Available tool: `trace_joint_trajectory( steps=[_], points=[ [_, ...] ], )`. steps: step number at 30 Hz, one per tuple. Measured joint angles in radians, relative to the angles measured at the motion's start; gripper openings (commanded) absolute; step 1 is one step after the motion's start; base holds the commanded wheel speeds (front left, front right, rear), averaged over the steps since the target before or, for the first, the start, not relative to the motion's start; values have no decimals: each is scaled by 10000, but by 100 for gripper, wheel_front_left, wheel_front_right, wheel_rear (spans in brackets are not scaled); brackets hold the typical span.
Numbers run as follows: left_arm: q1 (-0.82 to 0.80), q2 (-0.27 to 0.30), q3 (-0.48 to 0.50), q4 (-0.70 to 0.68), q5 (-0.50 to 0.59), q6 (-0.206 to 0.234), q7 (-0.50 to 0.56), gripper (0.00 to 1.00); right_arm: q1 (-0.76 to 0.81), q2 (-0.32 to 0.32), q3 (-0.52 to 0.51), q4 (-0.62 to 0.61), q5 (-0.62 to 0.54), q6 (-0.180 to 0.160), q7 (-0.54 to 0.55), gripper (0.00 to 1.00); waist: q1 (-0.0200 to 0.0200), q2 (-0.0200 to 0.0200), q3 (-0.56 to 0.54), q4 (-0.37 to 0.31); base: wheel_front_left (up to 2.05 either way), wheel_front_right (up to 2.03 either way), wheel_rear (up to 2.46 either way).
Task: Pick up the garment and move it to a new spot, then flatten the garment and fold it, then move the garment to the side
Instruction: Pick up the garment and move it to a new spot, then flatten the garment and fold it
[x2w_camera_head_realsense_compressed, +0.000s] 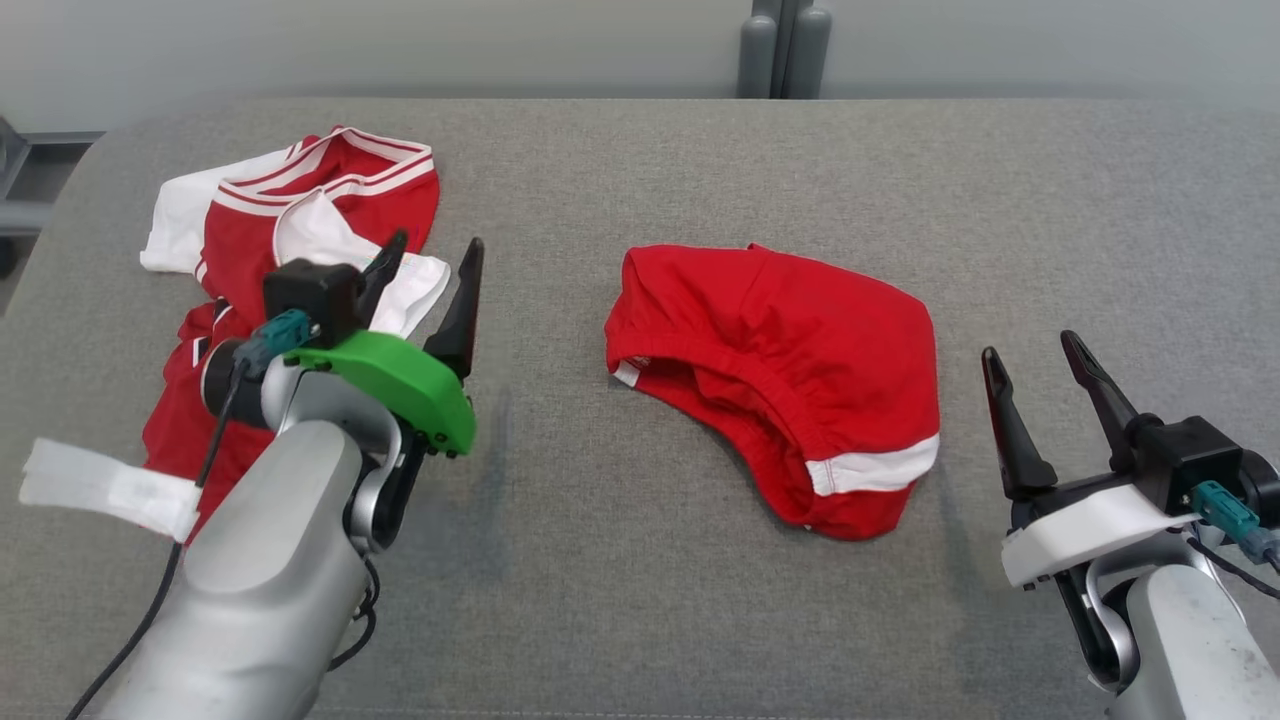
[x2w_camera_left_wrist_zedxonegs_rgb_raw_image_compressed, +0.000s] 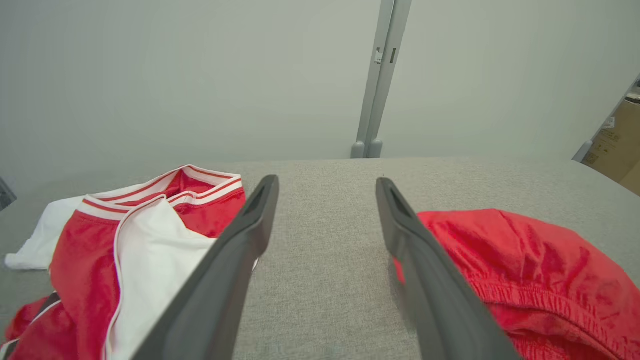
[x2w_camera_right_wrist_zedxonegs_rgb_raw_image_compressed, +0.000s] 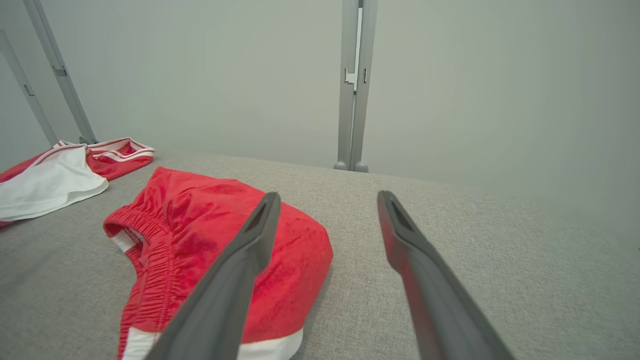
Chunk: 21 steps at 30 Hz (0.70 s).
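Red shorts (x2w_camera_head_realsense_compressed: 775, 380) are found crumpled between the left gripper (x2w_camera_head_realsense_compressed: 437, 243) and right gripper (x2w_camera_head_realsense_compressed: 1030, 348), both spread, nothing held. Cloth is judged soft, light, limp; the waistband (x2w_camera_head_realsense_compressed: 740, 405), facing the left gripper, is advised for grasping.

A grey woven-fabric worktop (x2w_camera_head_realsense_compressed: 640, 620) spans the scene under even, soft light. Behind its far edge rises a plain pale wall (x2w_camera_head_realsense_compressed: 400, 40), split by a twin grey post (x2w_camera_head_realsense_compressed: 785, 45). A cardboard box (x2w_camera_left_wrist_zedxonegs_rgb_raw_image_compressed: 617, 145) sits far right, and a slanted grey strut (x2w_camera_right_wrist_zedxonegs_rgb_raw_image_compressed: 57, 70) stands far left.

Bright even light, soft faint shadows, wrist views wide-angle warped
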Motion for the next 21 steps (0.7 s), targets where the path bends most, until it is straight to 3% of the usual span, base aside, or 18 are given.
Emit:
trace_joint_trajectory(
  steps=[7,21],
  points=[
    [697,284,309,-73,0,82,-144,100,-154,-219,290,441,-86,0,0,100,0,0,29,318,0,0,0],
    [1942,337,941,-631,-25,234,-167,100,133,-148,2046,2027,-174,90,0,100,0,0,-1,1163,0,0,0]
  ],
)
